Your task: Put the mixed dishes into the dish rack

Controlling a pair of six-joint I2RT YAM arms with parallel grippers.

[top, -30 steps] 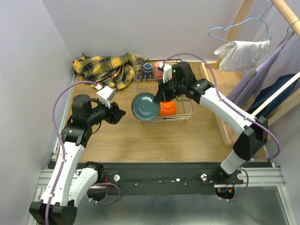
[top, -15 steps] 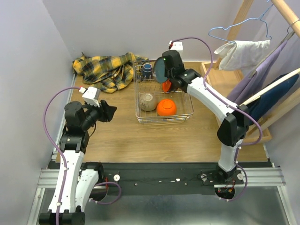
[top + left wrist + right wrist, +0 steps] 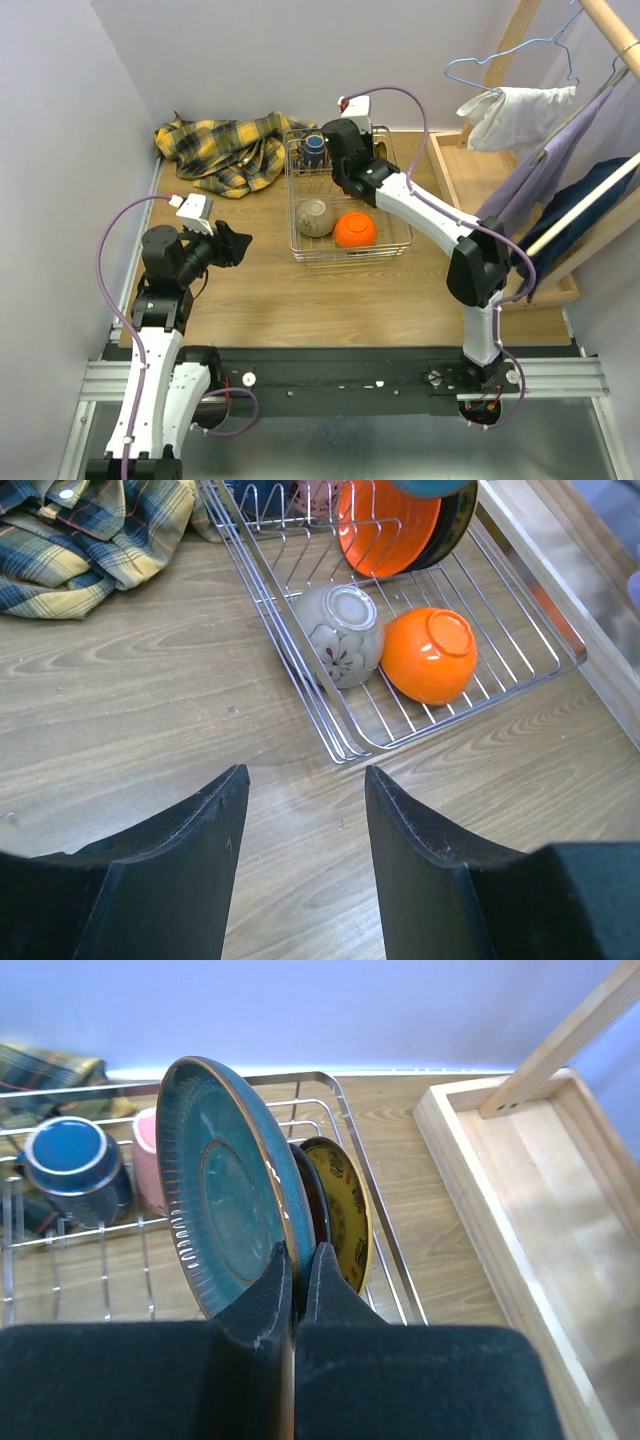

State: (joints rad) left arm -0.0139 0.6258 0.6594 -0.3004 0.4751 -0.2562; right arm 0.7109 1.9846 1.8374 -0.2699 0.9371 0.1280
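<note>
Right gripper [image 3: 295, 1260] clenches over the dish rack [image 3: 392, 215], toward its twelve o'clock edge, pinching the teal plate [image 3: 225, 1190] by its lower rim, upright beside the yellow patterned plate [image 3: 345, 1210]. Glazed ceramic, likely stiff, slick and chippable, so a rim grip suits. Left gripper [image 3: 305, 780] hangs released.

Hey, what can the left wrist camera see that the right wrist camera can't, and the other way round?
Only the left wrist view: the open left gripper, plus the beige bowl and orange bowl lying upside down in the rack. Only the right wrist view: the right gripper shut on the rim of the teal plate, held on edge in front of the yellow patterned plate. Both: the wire dish rack and the wooden table.
</note>
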